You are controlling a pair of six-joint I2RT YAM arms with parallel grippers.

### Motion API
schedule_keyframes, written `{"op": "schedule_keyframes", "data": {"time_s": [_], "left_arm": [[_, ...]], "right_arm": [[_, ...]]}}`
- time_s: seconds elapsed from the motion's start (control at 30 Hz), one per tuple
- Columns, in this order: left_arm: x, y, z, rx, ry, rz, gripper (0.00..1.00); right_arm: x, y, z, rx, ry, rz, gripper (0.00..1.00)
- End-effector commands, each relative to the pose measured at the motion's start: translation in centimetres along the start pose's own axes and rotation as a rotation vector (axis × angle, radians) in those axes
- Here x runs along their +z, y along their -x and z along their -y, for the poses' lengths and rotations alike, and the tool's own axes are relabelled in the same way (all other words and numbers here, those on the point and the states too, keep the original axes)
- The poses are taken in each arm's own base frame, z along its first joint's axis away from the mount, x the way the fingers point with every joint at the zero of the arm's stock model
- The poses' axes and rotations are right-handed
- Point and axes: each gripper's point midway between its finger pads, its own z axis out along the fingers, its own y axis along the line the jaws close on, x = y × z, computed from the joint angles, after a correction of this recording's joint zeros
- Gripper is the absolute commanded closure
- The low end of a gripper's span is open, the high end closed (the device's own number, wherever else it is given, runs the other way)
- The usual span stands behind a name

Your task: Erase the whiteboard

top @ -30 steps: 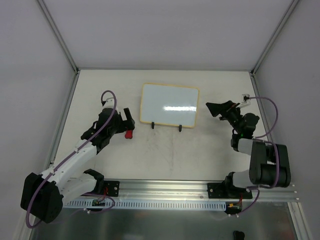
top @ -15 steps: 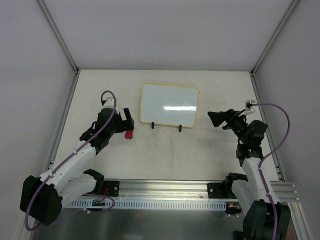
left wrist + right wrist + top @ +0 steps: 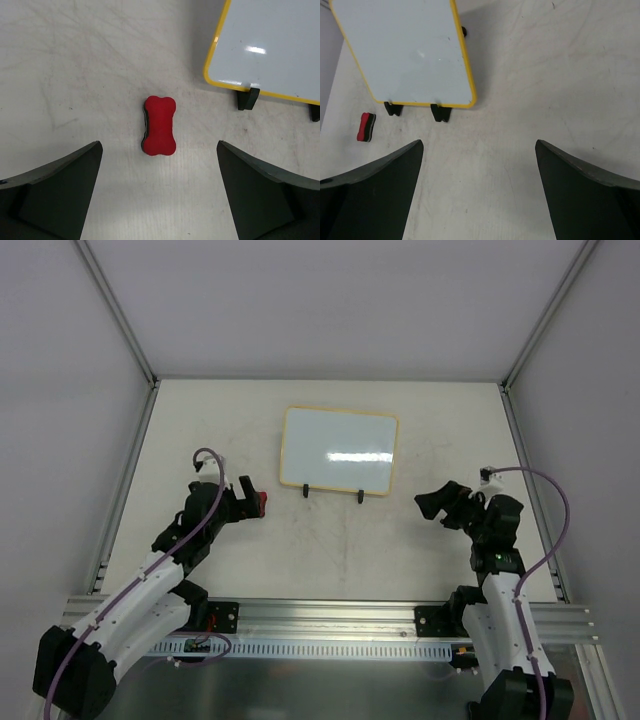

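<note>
Glossy white whiteboard (image 3: 339,451), tan-framed, stands on black feet at mid-bench (image 3: 340,540). Left gripper (image 3: 248,498) spread wide, empty, over a red bone-shaped eraser (image 3: 159,125). Right gripper (image 3: 479,150) also wide, empty.

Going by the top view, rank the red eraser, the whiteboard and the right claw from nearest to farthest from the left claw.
1. The red eraser, just ahead of the open left claw.
2. The whiteboard, farther back toward the middle.
3. The right claw, far over on the right side.
</note>
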Motion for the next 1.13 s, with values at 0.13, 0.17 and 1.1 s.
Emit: {"op": "schedule_keyframes", "data": {"time_s": [0.13,0.17,1.1], "left_arm": [[-1.7,3.6,0.2,-0.006,-0.058,0.233,0.01],[-1.7,3.8,0.2,-0.008,-0.057,0.242,0.01],[-3.7,4.9,1.4,-0.008,-0.196,0.417,0.01]], "right_arm": [[-0.7,-2.4,2.4,-0.019,-0.081,0.049,0.01],[-0.8,-2.2,2.3,-0.031,-0.072,0.063,0.01],[-1.2,-1.5,1.5,-0.066,-0.013,0.171,0.01]]}}
